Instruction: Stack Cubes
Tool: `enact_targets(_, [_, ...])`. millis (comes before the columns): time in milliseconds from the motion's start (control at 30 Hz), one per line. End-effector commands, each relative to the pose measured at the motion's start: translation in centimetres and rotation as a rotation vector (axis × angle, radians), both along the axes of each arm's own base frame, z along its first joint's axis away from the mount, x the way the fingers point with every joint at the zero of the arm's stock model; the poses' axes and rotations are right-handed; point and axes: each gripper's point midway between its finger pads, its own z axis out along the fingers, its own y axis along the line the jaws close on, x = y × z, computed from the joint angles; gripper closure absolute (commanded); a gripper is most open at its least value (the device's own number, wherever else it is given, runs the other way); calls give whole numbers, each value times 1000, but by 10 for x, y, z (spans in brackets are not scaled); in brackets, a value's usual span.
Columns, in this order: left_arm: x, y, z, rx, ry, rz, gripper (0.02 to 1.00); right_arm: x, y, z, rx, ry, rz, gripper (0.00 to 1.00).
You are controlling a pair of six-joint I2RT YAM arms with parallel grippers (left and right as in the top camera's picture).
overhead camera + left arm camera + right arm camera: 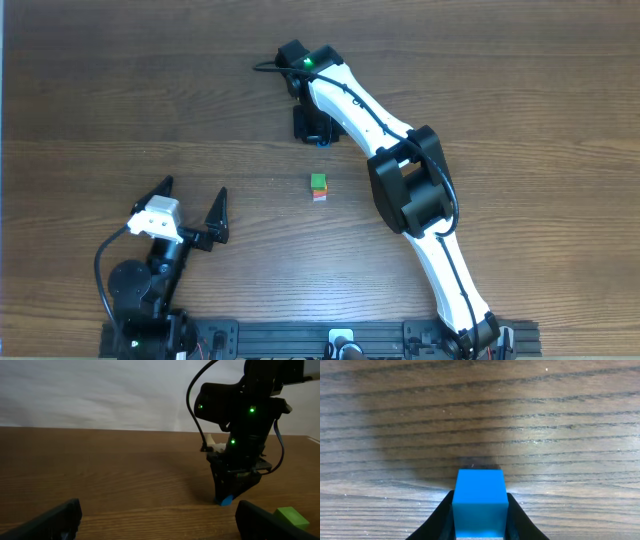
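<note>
right jaws: closed on blue cube (pixel 480 495), low by worktop (pixel 395 420)
left jaws: spread wide, nothing held
stack: green cube (pixel 319 181) set on red cube (pixel 319 197), well apart
risk: stack is toppled if blue cube is lowered off-centre

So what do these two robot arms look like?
The right arm has white shells, black joints, a black cable and green lights near its dark right gripper. The left arm is mostly black, with a looped black cable, a white wrist block and long pointed black fingers on the left gripper.
</note>
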Motion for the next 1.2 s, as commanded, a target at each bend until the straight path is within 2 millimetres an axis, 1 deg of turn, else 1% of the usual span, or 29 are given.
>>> enact_targets(33, [0, -1, -1, 10, -6, -10, 18, 10, 9, 53, 61, -103, -1, 989])
enact_targets(167, [0, -1, -1, 10, -6, -10, 18, 8, 7, 91, 94, -161, -2, 989])
enact_targets(300, [0, -1, -1, 10, -6, -10, 18, -2, 1, 131, 105, -208, 3, 991])
enact_targets(433, [0, -1, -1, 10, -6, -10, 18, -24, -8, 169, 88, -239, 8, 991])
enact_targets(533, [0, -1, -1, 10, -6, -10, 18, -45, -12, 184, 72, -229, 4, 991])
enact_targets(600, [0, -1, -1, 10, -6, -10, 18, -57, -16, 188, 42, -225, -2, 989])
enact_targets(700, [0, -1, -1, 10, -6, -10, 18, -77, -16, 186, 30, -201, 3, 987])
enact_targets(833, [0, -1, -1, 10, -6, -10, 18, -101, -19, 174, 18, -178, 1, 991])
enact_targets(933, [0, -1, -1, 10, -6, -10, 18, -115, -19, 163, 23, -172, -3, 989])
enact_targets(1067, [0, -1, -1, 10, -6, -10, 18, -126, -12, 149, 34, -159, 4, 991])
enact_targets(1200, [0, -1, -1, 10, -6, -10, 18, -126, -4, 141, 45, -163, 10, 991])
